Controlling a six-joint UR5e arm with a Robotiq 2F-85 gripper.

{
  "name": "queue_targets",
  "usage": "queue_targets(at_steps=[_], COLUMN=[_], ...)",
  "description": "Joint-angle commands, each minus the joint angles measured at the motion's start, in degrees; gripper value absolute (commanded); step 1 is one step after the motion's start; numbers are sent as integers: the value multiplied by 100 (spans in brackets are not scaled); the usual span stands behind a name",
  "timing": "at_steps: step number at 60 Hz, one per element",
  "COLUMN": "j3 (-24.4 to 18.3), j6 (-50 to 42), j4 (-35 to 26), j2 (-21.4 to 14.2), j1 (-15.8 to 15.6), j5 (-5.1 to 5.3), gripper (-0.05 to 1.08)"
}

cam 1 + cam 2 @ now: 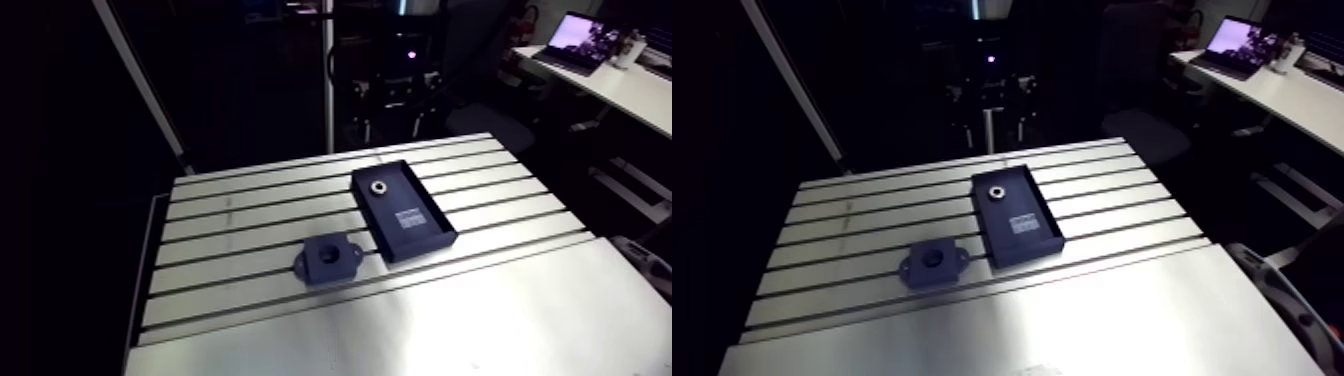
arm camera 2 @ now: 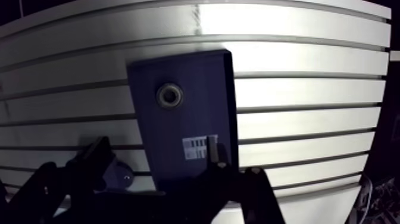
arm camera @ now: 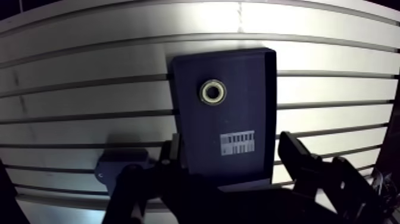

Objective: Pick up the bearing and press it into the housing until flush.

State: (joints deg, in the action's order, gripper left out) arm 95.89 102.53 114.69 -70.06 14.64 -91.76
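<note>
Wrist view | I see my gripper (image 3: pixel 231 154) spread wide, empty | bearing (image 3: pixel 213 92) lying in tray (image 3: pixel 253 71) | housing (image 1: pixel 328 258) just beside tray

Slotted table (image 1: pixel 250 215) with tray (image 1: pixel 405 190), housing (image 1: pixel 328 258)

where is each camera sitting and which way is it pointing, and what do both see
Arm view: rides on the arm's upper link, looking down across the table at the tray, the bearing and the housing; no jaws show.
Wrist view: sits on the wrist, looking down past the open, empty jaws, which frame the tray's near end.
Shared: both show the bearing lying in the tray and the housing beside the tray on the table.
</note>
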Motion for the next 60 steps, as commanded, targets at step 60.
queue_targets(at_steps=[60], j3=[171], j6=[-89], j4=[577], j2=[770], j1=[75], j5=[40], gripper=[20])
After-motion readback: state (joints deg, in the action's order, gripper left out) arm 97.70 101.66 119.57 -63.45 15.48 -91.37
